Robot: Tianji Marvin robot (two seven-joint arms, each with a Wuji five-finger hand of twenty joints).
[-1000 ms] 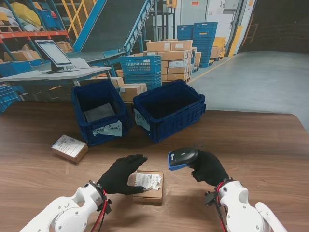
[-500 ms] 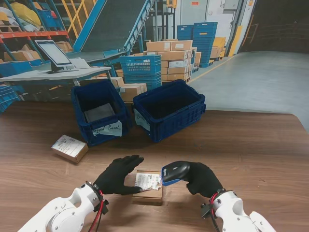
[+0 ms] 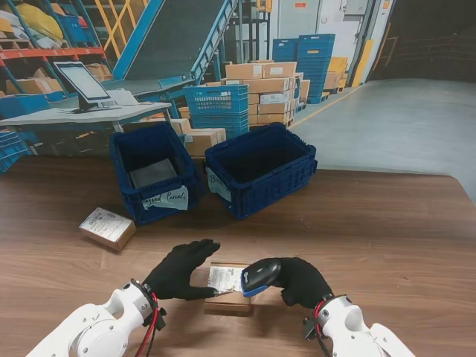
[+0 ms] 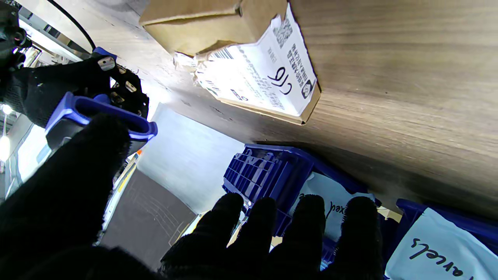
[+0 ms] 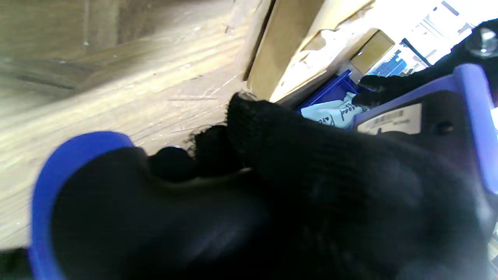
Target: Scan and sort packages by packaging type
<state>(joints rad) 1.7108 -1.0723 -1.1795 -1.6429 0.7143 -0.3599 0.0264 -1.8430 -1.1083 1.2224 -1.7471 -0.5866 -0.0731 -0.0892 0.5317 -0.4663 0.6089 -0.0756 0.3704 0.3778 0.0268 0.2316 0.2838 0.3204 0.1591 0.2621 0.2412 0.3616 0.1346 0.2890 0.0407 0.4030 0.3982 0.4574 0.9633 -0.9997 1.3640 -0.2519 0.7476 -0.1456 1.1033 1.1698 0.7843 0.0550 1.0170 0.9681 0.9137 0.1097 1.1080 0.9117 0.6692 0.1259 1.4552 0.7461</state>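
Lower centre: right hand (image 3: 301, 281) grasps scanner (image 3: 260, 274); left hand (image 3: 181, 269) released. Box (image 3: 229, 288) light, stiff; grip its sides.

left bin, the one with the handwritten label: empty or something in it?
Not empty. The stand view shows a flat grey package lying on the floor of the left blue bin. Nothing else is visible inside.

Left of the labelled cardboard box (image 3: 230, 286): a second box (image 3: 108, 227); farther from me, two crates (image 3: 155, 172) (image 3: 260, 168) side by side; just right, the handheld scanner (image 3: 259, 275).
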